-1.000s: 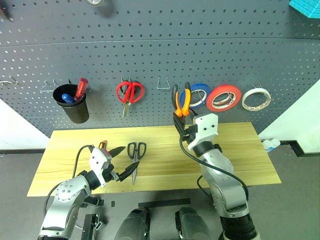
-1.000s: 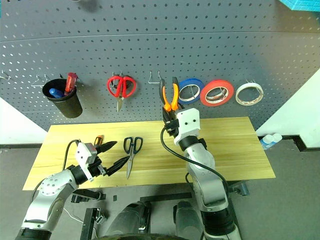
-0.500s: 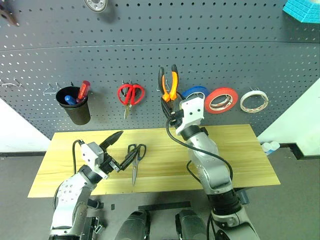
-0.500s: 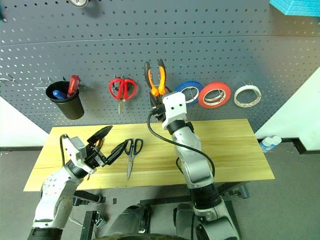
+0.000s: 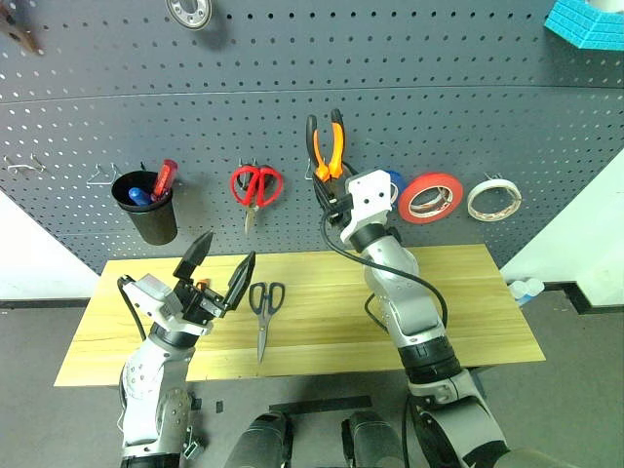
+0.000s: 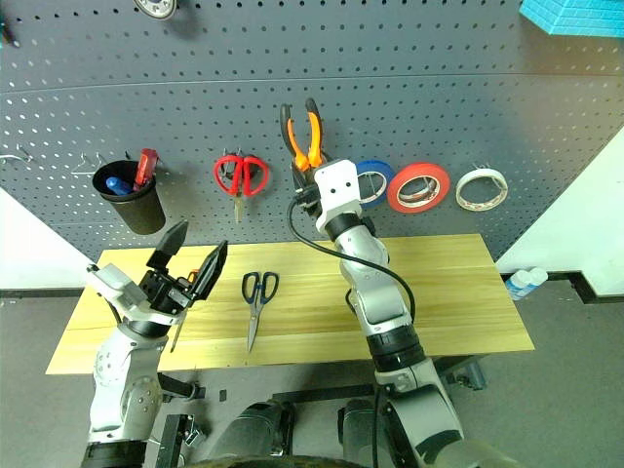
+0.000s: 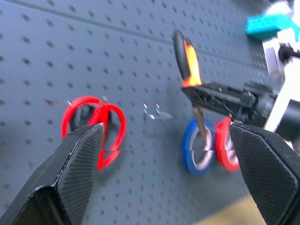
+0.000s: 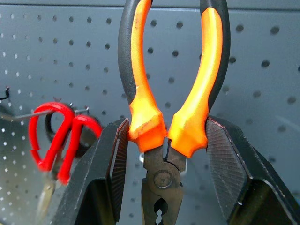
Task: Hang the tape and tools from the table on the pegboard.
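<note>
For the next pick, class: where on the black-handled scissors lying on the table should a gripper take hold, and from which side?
Grip the black-handled scissors at the narrow neck just below the handle loops, descending from above. They lie flat on the table, loops toward the pegboard, blades closed, so fingers should probably straddle them sideways.

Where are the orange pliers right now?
The orange pliers are held up by the right gripper against the pegboard, between the red scissors and the blue tape roll.

Orange-black pliers; dark grey pegboard.
</note>
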Controlling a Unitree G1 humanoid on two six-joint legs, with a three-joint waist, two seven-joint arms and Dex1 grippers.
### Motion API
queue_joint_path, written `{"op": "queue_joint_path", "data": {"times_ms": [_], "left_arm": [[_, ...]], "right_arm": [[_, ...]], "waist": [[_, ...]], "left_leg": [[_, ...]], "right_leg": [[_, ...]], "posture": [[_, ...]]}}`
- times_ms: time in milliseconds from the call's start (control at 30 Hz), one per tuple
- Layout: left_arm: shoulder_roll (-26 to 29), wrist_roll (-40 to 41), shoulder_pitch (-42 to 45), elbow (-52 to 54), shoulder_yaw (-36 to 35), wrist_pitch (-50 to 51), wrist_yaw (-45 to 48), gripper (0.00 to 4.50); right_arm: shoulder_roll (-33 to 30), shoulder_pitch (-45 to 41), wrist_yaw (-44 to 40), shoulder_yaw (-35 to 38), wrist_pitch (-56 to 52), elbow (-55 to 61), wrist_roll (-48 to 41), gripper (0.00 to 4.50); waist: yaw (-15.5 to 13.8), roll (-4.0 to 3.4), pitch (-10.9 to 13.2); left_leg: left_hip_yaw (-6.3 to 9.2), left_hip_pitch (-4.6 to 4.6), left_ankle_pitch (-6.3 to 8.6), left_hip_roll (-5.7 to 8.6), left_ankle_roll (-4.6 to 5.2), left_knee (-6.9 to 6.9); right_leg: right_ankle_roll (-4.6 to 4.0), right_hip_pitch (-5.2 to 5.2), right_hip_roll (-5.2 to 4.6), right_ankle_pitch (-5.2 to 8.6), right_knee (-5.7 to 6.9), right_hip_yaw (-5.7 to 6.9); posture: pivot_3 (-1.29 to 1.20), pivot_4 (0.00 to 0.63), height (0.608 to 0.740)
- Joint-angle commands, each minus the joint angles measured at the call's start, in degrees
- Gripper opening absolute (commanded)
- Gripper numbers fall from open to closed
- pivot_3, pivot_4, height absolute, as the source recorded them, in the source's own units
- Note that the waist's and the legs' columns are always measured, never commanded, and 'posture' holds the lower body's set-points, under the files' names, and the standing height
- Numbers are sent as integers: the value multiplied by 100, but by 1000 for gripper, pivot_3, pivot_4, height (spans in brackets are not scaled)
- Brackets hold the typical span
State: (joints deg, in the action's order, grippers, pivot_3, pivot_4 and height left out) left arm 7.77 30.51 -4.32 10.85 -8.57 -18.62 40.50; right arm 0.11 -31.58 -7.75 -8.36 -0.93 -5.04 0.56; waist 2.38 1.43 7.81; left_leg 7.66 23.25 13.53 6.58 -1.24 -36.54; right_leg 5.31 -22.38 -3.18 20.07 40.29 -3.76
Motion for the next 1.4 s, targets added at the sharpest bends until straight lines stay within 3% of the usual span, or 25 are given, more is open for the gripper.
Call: {"op": "queue_joint_path", "data": {"times_ms": [33,433,1400], "left_arm": [[-19,181,110,25,-97,-236,68,4478],[-79,414,272,-212,-124,-538,277,4478],[262,119,-141,-207,-213,-164,-209,4478]], "right_arm": [[19,-366,0,94,284,8,14,2090],[370,-981,180,185,722,-148,5,2090],[591,-2368,987,617,2614,-2519,158,2090]], "waist": [[3,1,-2],[11,0,-5],[-25,-16,5]], "left_leg": [[0,0,0,-2,-1,-1],[0,2,0,-18,-1,-25],[2,1,-8,-48,-14,-44]], "right_leg": [[-1,-1,2,-1,2,0],[-9,1,25,-13,8,0],[-21,3,57,-49,11,-2]], "posture": [[19,79,717],[15,77,717],[75,135,717]]}}
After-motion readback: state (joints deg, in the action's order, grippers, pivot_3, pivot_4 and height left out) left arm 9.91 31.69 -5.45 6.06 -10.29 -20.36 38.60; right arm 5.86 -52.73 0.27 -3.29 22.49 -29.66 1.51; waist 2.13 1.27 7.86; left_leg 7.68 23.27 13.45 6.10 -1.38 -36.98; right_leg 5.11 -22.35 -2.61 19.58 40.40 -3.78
